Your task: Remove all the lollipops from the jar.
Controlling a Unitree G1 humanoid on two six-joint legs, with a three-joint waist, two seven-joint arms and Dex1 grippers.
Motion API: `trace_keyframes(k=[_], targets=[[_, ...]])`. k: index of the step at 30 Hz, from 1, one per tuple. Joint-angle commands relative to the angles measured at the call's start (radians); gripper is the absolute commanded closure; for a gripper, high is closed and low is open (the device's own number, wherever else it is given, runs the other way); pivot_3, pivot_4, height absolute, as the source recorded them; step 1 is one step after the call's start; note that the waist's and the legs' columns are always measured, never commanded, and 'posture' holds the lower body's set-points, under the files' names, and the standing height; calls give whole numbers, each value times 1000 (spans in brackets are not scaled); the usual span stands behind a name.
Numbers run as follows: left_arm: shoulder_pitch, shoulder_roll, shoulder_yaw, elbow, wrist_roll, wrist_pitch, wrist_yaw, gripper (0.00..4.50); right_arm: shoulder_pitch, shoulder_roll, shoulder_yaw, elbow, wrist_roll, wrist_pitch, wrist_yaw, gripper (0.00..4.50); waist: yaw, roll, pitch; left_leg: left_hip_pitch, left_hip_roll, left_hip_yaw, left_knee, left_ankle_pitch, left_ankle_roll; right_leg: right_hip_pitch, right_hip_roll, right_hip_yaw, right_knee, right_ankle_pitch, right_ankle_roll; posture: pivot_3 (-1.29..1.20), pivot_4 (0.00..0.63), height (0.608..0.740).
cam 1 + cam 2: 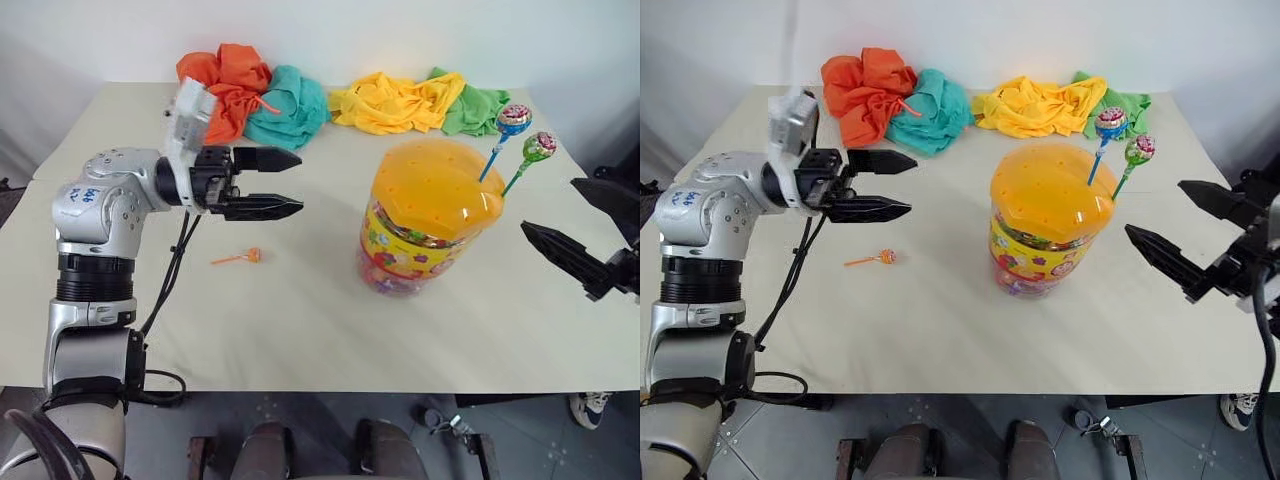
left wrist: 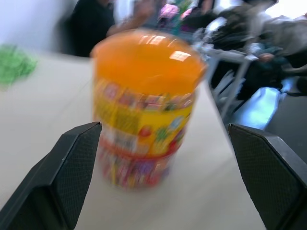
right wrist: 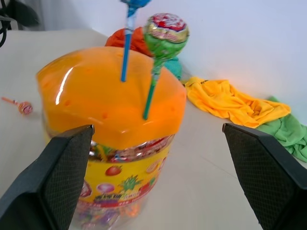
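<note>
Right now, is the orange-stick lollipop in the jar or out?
Out: the orange-stick lollipop lies flat on the table, apart from the jar.

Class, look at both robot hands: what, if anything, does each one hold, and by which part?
Nothing is held. The left hand and the right hand are both open and empty, on either side of the jar.

A pale beige counter point(image 1: 300, 330) stands against a plain white wall point(image 1: 330, 35). Crumpled cloths lie along its far edge: orange point(image 1: 225, 85), teal point(image 1: 292, 105), yellow point(image 1: 395, 100) and green point(image 1: 478, 108). Below the near edge is a grey floor point(image 1: 320, 425); a shoe point(image 1: 595, 408) shows at the right.
</note>
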Motion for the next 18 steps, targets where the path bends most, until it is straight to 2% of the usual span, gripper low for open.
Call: trace_keyframes(k=[1,7,12,15,18], targets=[[-5,-18,40,34,-42,-96,-69,20,-66,-13,23,49,-12,-26,-1,0,0,0,0,0,0,0,0,0,0,0,0,0,0,0,0,0,150,740],[5,-32,19,54,-44,-133,-128,20,-235,-39,156,170,-19,-5,58,0,-3,0,0,0,0,0,0,0,1,0,0,0,0,0,0,0,150,740],[11,-4,-16,57,-14,-144,-138,20,-321,-40,217,238,-52,-21,108,0,-1,0,0,0,0,0,0,-1,1,0,0,0,0,0,0,0,150,740],[10,3,-17,59,-16,-157,-136,0,-348,-38,223,251,-53,-16,129,564,-1,0,0,0,0,0,0,-1,1,0,0,0,0,0,0,0,150,740],[11,9,-19,57,-18,-164,-133,0,-369,-42,222,258,-52,-4,134,1573,-2,0,0,0,0,0,0,-1,1,0,0,0,0,0,0,0,150,740]])
